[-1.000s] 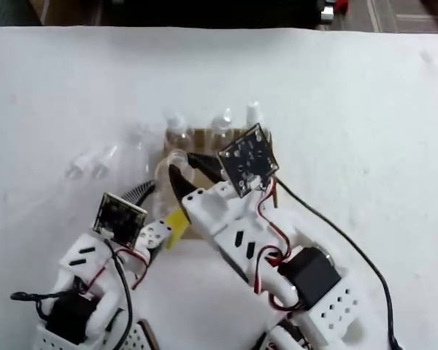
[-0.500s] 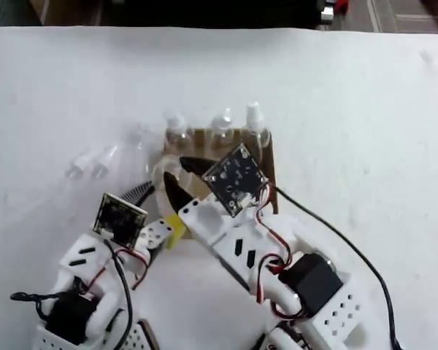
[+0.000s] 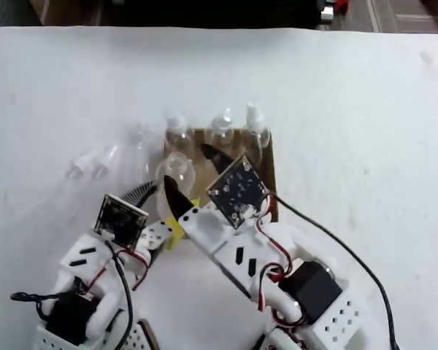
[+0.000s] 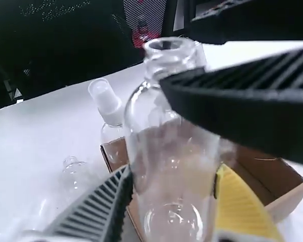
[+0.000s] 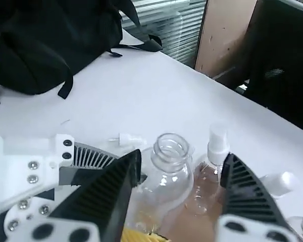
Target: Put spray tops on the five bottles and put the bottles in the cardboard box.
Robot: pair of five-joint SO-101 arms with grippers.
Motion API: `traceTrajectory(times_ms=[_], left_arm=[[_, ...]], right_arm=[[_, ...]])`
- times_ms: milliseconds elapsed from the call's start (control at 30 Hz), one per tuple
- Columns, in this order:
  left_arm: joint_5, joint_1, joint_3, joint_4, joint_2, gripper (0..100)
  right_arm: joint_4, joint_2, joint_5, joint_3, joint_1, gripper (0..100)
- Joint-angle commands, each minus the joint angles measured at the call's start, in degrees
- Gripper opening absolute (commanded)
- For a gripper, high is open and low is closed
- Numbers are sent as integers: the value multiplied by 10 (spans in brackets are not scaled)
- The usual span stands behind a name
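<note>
Left tool held clear open-necked plastic bottle upright, likely steadying it for spray top. Right tool gaped wide, empty, around neck.

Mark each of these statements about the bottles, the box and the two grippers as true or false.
1. The held bottle in the left gripper has no spray top. True.
2. The right gripper is shut on a spray top. False: it is open and holds nothing.
3. Three capped bottles stand at the far edge of the cardboard box. True.
4. All five bottles are in the box. False: a loose bottle lies on the table beside it.
</note>
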Motion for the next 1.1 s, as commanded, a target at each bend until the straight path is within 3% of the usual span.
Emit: traceTrajectory(times_ms=[0,300,533,1067], left_arm=[[4,-1,-4,-18,-4,229],[4,-1,-4,-18,-4,229],[4,-3,-4,-18,-4,229],[23,0,-33,7,-4,235]], right_arm=[[-24,-7,4,-8,-5,233],[-34,91,4,-41,-6,221],[-24,76,4,-47,-7,22],[-29,28,9,-8,-5,16]])
